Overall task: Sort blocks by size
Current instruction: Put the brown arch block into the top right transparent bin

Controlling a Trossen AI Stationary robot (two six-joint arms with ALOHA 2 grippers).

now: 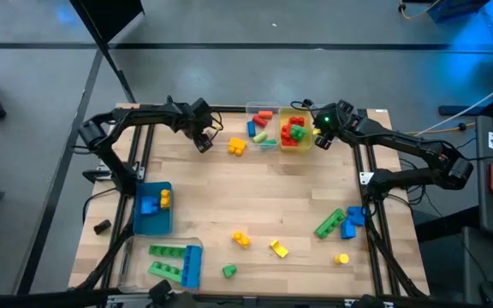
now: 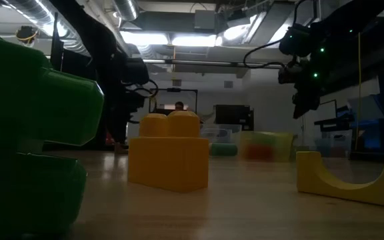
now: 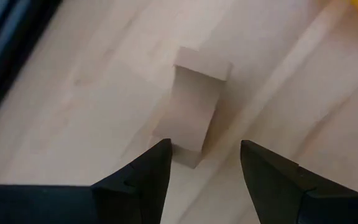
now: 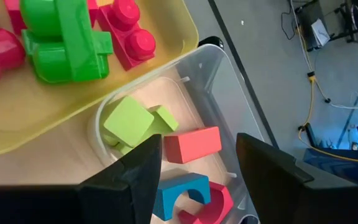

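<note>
At the table's far edge I see a clear plastic bin point(image 1: 260, 125) holding a pale green wedge point(image 4: 128, 121), a red foam-like slab point(image 4: 192, 144), a blue arch piece point(image 4: 180, 190) and a pink arch piece. Touching it stands a yellow plastic tray point(image 1: 295, 133) loaded with red and green studded blocks point(image 4: 67, 38). My right gripper point(image 1: 323, 137) hangs just beside that tray, its fingers spread with nothing between them.

On the left side a blue plastic bin point(image 1: 153, 209) holds a blue brick and a small yellow one. Near the front edge a second clear container point(image 1: 163, 261) carries two long green studded bars point(image 1: 169, 251) and a blue block.

Loose blocks lie across the wooden table point(image 1: 255, 192): a yellow block near the left gripper point(image 1: 204, 144), a green bar with blue pieces at the right, small yellow and green ones near the front.

My left gripper hovers parted and empty over bare wood beside a pale wooden block point(image 3: 193, 106).

In the low view, bin contents are too blurred to identify; a green block at the left is cut off.
</note>
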